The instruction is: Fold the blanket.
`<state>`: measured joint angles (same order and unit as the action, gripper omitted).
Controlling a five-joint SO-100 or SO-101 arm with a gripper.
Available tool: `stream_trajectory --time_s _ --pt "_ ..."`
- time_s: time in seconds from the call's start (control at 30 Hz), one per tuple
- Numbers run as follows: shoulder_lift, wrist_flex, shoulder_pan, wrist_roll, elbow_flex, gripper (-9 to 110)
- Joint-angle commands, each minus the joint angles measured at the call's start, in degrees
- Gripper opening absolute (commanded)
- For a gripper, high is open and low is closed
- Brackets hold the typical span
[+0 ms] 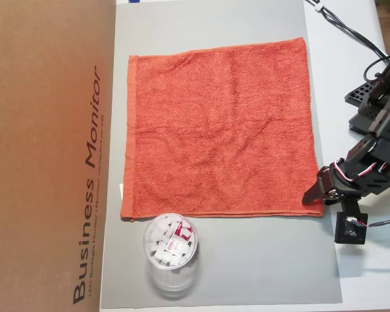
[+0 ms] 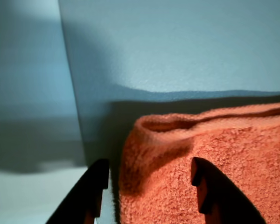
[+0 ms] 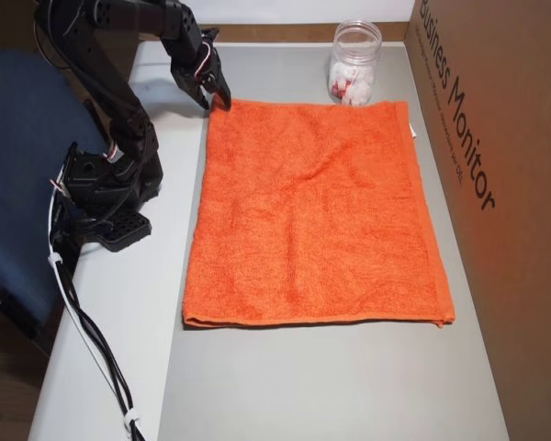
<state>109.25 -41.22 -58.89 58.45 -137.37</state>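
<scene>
My gripper is spread open astride one corner of the orange terry blanket, at lower right in an overhead view. The cloth lies flat, stretching up-left from me; the corner looks slightly raised, perhaps.

Blanket: orange-red terry cloth, looped nap, rough and matt; hemmed edge flatter, tighter weave. My pincer: black plastic fingers, smooth, dull sheen. Mat under the blanket: grey, smooth, matt. Counter: white, smooth, faint sheen. Cup: clear plastic, glossy, white bits inside. Box at left in an overhead view: brown cardboard, matt, printed lettering.
</scene>
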Motion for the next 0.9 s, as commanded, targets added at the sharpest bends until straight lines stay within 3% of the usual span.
stream_trajectory --time_s 0.0,0.87 --pt "1.1 0.1 0.2 0.3 0.0 17" --pt "-4.0 1.1 0.9 0.4 0.8 17"
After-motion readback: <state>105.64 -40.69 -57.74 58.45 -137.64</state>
